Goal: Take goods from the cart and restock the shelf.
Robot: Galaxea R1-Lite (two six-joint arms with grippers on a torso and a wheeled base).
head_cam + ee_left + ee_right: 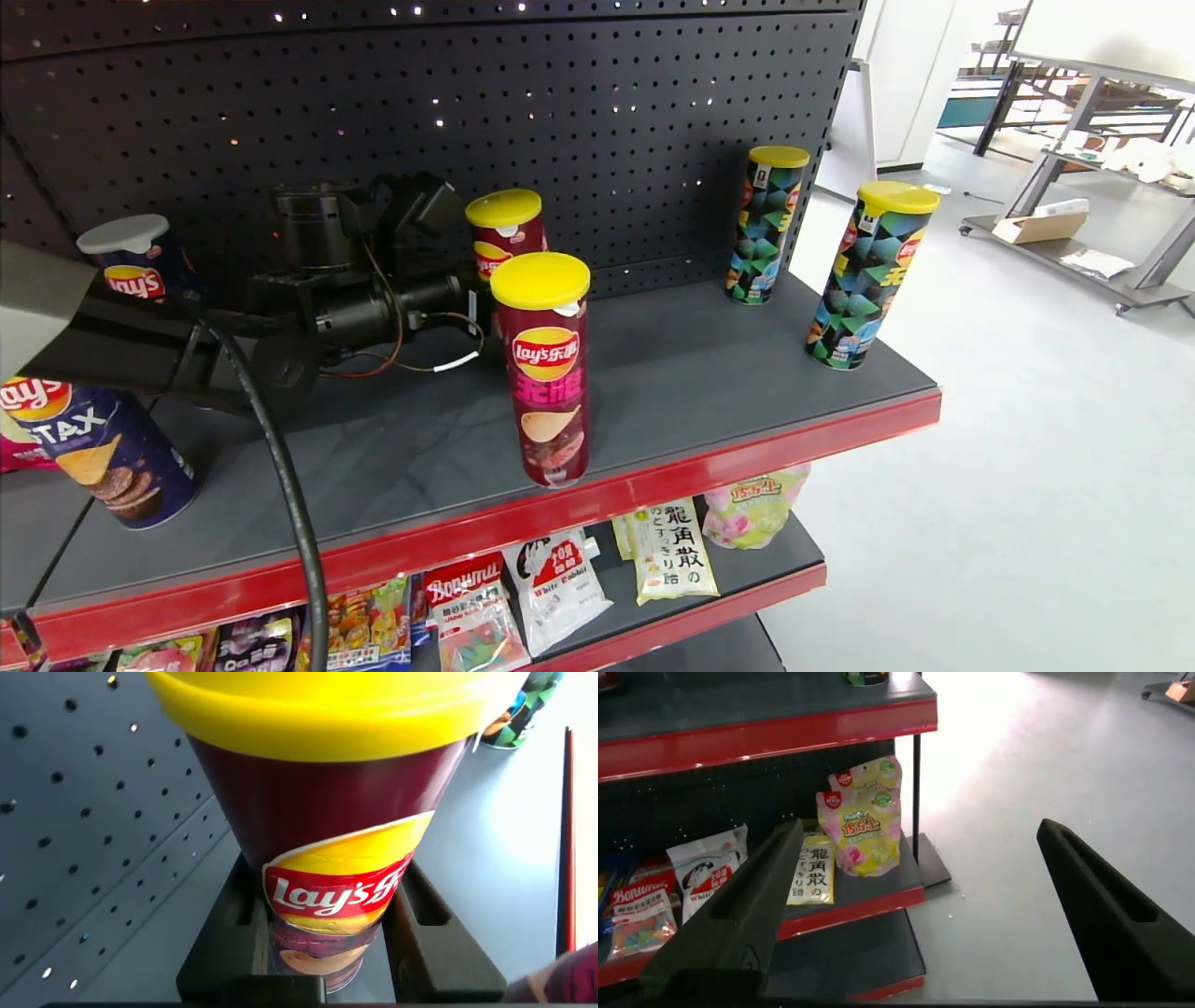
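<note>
Shelf (747, 373): left gripper (327, 905) grasping rear maroon can (505, 238) | right gripper (920, 831) released | twin can (546, 373) in front | patterned cans (873, 271) rightward

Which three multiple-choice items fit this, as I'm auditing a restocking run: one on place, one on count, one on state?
1. The maroon can in the left gripper is: A at the back of the top shelf; B on the lower shelf; C on the floor.
2. Count of geometric-patterned cans on that shelf: A one; B two; C four.
3. The right gripper's jaws: A shut on a bag; B shut on a can; C open, empty.
A, pegboard right behind it; B, both at the right end; C, nothing between them.
</note>
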